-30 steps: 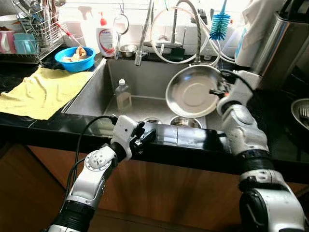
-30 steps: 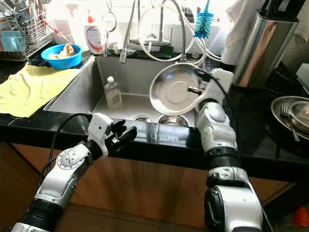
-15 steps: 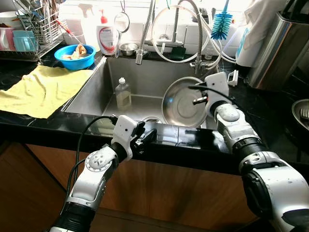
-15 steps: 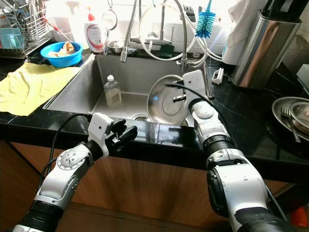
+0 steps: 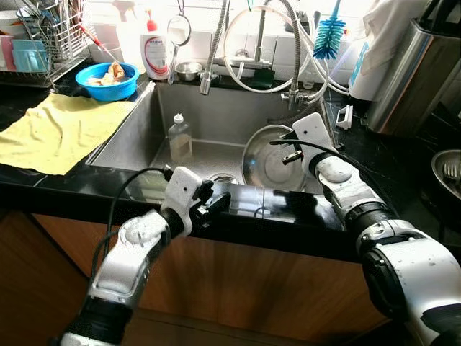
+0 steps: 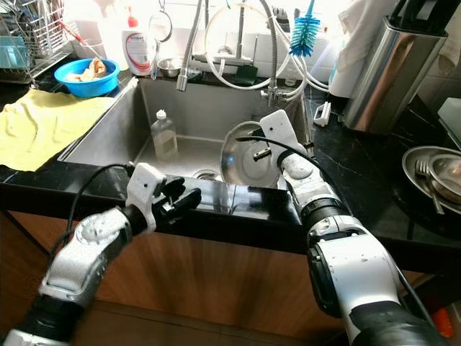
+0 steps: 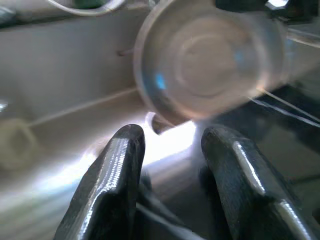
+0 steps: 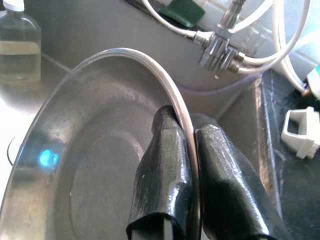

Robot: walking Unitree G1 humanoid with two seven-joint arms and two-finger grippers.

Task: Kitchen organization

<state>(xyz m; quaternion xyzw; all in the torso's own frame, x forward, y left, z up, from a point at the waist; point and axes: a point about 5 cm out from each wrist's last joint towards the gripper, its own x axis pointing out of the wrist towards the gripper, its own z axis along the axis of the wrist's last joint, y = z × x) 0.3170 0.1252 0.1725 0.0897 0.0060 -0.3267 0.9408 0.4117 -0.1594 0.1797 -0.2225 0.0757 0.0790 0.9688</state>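
The right gripper [image 8: 187, 150] pinches the rim of a round stainless-steel bowl [image 5: 270, 158] between its fingers, tilted inside the steel sink [image 5: 137, 133]. The left gripper [image 7: 170, 150], fingers apart and empty, hovers at the black worktop [image 5: 281, 205] edge.

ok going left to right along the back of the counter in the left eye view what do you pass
dish rack → blue bowl → soap bottle → small steel bowl → blue brush → steel canister
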